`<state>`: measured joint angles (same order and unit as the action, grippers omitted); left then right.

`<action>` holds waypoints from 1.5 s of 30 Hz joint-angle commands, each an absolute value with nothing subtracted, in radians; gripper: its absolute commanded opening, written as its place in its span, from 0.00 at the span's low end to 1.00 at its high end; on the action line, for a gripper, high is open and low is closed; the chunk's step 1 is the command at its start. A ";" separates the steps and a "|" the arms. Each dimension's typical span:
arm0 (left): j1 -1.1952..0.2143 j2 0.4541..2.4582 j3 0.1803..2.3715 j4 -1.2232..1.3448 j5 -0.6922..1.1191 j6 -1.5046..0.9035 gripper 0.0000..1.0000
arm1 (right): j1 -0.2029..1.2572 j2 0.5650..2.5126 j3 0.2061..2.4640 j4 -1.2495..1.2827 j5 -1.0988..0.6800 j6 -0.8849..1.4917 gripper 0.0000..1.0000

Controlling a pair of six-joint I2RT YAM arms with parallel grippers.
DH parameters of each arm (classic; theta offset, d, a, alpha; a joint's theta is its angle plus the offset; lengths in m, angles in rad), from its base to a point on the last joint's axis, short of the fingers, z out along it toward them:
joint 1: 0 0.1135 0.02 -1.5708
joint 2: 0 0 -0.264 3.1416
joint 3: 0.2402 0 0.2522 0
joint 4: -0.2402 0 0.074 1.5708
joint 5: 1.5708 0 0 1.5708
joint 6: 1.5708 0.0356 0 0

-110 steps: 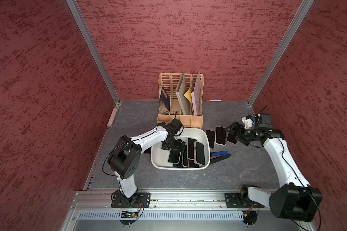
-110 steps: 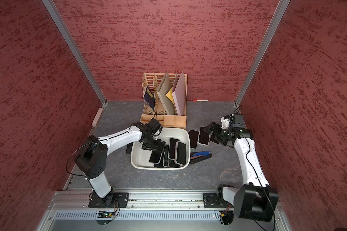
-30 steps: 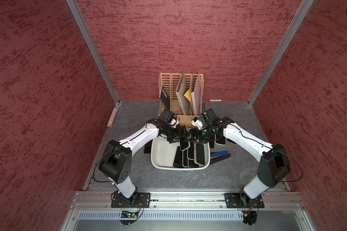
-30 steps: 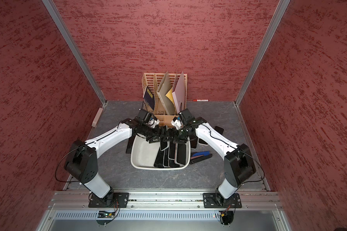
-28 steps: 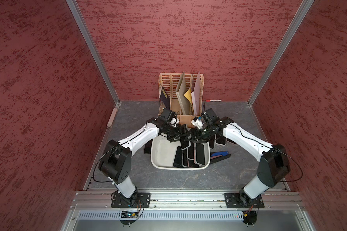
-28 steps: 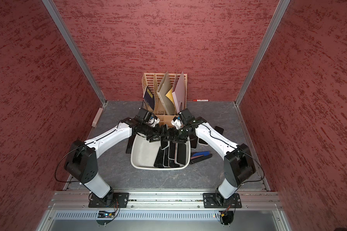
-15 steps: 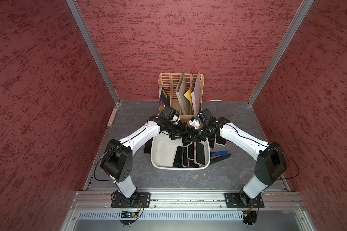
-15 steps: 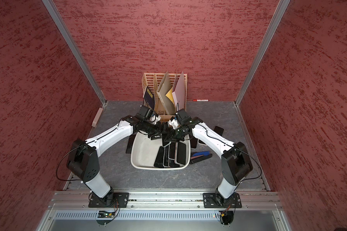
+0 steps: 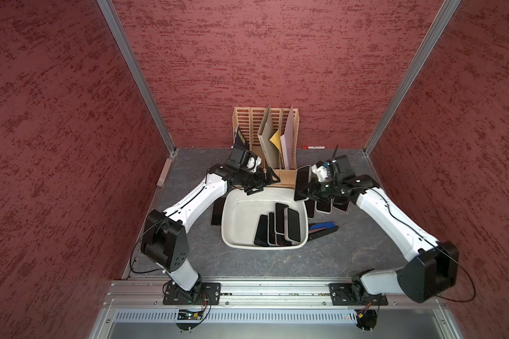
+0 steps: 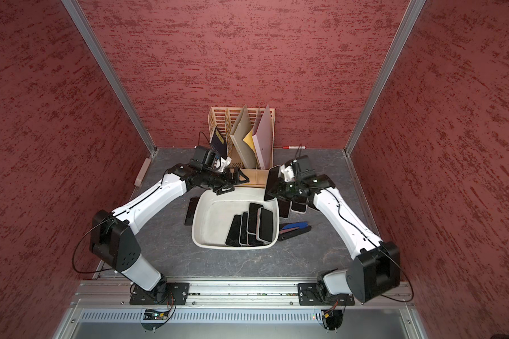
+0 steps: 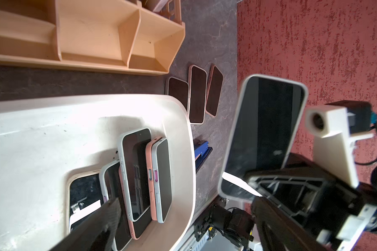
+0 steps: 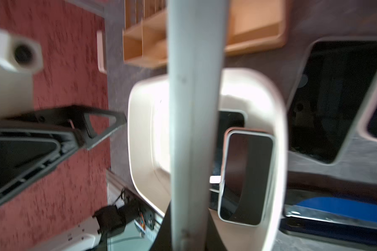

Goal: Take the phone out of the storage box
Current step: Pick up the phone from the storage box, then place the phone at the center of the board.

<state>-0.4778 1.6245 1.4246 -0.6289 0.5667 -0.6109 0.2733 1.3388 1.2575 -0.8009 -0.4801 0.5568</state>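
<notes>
Off-white storage box [image 9: 238,217], white-cased phone [image 9: 302,182] held aloft above its 2 o'clock corner, right jaws clamped on its lower end, left jaws wide and empty over the 12 o'clock rim.

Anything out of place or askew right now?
Nothing spilled or damaged. The phones in the storage box lie overlapped, leaning in a heap at one side; the right gripper holds another phone upright near its rim.

A beige slotted file rack [image 9: 252,117] stands at twelve o'clock on the grey tabletop [image 9: 276,261], holding tilted paper folders [image 9: 266,138]. A red-and-white marker [image 9: 313,146] lies near it at one o'clock, against the back wall. A blue stapler [image 9: 325,226] lies at three o'clock.
</notes>
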 commanded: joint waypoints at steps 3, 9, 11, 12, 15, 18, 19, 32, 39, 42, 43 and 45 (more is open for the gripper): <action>-0.510 1.583 1.329 -0.631 0.518 -0.488 1.00 | 0.030 1.261 1.238 -0.933 -0.341 0.484 0.00; -0.584 1.589 1.267 -0.676 0.480 -0.402 1.00 | -0.176 1.323 1.155 -0.865 -0.327 0.468 0.00; -0.596 1.581 1.244 -0.679 0.471 -0.391 1.00 | -0.202 1.355 1.147 -0.827 -0.288 0.449 0.00; -0.596 1.576 1.228 -0.674 0.474 -0.390 1.00 | -0.207 1.376 1.150 -0.821 -0.258 0.434 0.00; -0.595 1.558 1.202 -0.677 0.475 -0.373 1.00 | -0.223 1.435 1.151 -0.790 -0.207 0.396 0.00; -0.592 1.535 1.184 -0.687 0.463 -0.348 1.00 | -0.244 1.503 1.147 -0.758 -0.189 0.363 0.00; -0.591 1.530 1.177 -0.690 0.460 -0.338 1.00 | -0.251 1.525 1.150 -0.753 -0.175 0.350 0.00; -0.566 1.503 1.167 -0.684 0.459 -0.260 1.00 | -0.308 1.672 1.127 -0.592 -0.118 0.166 0.00; -0.563 1.513 1.186 -0.666 0.457 -0.277 1.00 | -0.308 1.754 1.139 -0.549 -0.169 0.121 0.00; -0.563 1.517 1.187 -0.668 0.456 -0.280 1.00 | -0.307 1.789 1.147 -0.546 -0.212 0.126 0.00; -0.563 1.517 1.186 -0.669 0.454 -0.284 1.00 | -0.306 1.795 1.146 -0.542 -0.228 0.128 0.00; -0.561 1.518 1.186 -0.663 0.452 -0.290 1.00 | -0.307 1.802 1.142 -0.535 -0.257 0.130 0.00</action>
<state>-0.5655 1.5177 1.1645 -0.6861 0.4618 -0.2909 -0.3119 1.7607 1.1427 -0.5919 -0.1928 0.1444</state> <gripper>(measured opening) 0.996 0.123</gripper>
